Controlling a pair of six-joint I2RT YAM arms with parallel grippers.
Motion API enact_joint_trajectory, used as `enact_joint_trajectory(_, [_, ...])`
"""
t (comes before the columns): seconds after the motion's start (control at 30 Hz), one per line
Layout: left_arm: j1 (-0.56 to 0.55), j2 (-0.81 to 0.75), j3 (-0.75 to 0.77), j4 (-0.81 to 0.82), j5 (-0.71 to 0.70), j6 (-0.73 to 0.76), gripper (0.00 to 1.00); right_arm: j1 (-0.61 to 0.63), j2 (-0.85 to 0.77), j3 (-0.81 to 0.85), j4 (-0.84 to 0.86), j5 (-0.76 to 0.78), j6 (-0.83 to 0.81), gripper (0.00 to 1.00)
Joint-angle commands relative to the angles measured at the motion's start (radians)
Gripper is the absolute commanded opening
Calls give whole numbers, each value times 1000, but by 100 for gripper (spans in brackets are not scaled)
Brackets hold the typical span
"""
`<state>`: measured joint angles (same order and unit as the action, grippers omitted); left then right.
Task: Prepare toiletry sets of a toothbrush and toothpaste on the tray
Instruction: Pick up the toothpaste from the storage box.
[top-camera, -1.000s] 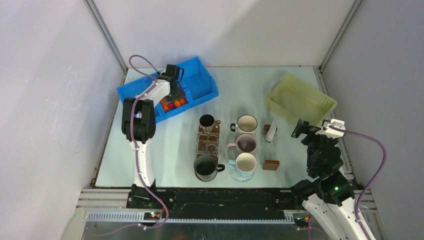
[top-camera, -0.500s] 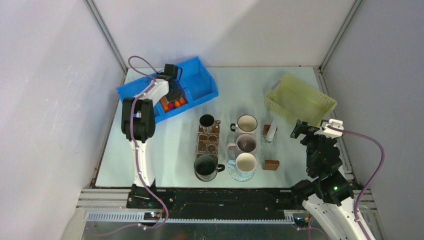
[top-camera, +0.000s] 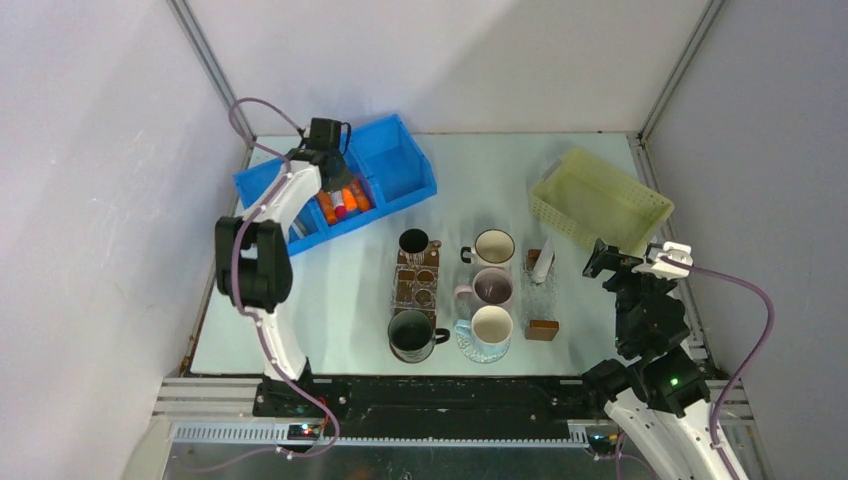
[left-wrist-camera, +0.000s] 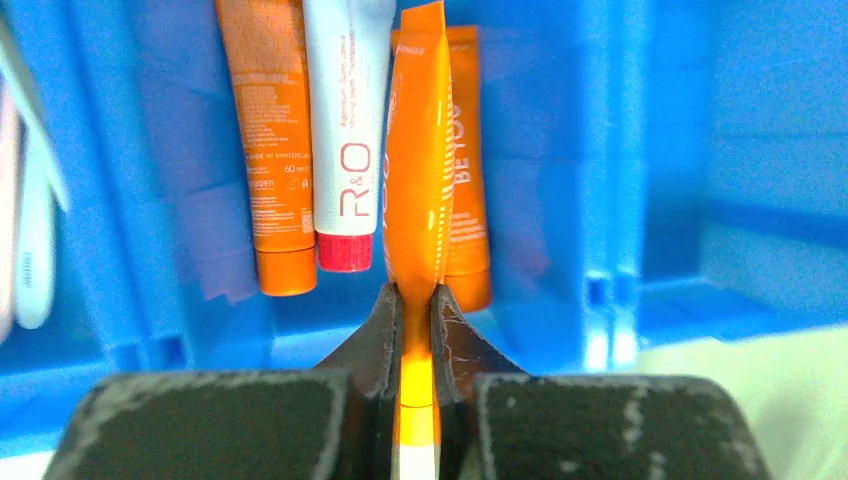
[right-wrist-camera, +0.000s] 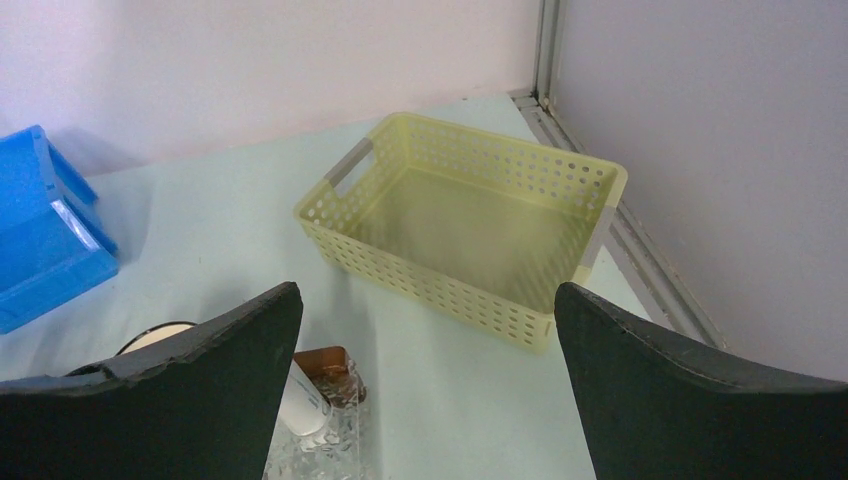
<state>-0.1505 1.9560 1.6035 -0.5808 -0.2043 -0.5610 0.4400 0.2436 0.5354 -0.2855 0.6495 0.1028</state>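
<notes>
Toothpaste (top-camera: 346, 200) in blue bin (top-camera: 404, 171)

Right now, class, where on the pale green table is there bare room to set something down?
Widest: the far strip between the blue plastic bin and the yellow perforated basket. The near-left patch between the left arm and the dark mug. Crowded: the centre, packed with mugs and clear boxes.

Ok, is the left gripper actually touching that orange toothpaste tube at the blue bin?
Touching. In the left wrist view the left gripper pinches the orange toothpaste tube, both fingers flat against its sides, with no gap.
</notes>
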Motion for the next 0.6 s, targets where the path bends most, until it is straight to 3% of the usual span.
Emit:
enact_joint_trajectory(0.0, [-20,-184,-48,111,23,70,7,-5,-26,5,53,-20,-14,99])
enact_joint_trajectory(0.3, [-96,-452,-253,361,156,192,6,-3,-19,89,24,-138,-67,99])
enact_joint_trajectory(0.57, [-200,-656,-426,544,339,347,5,-4,-12,186,3,-453,-100,99])
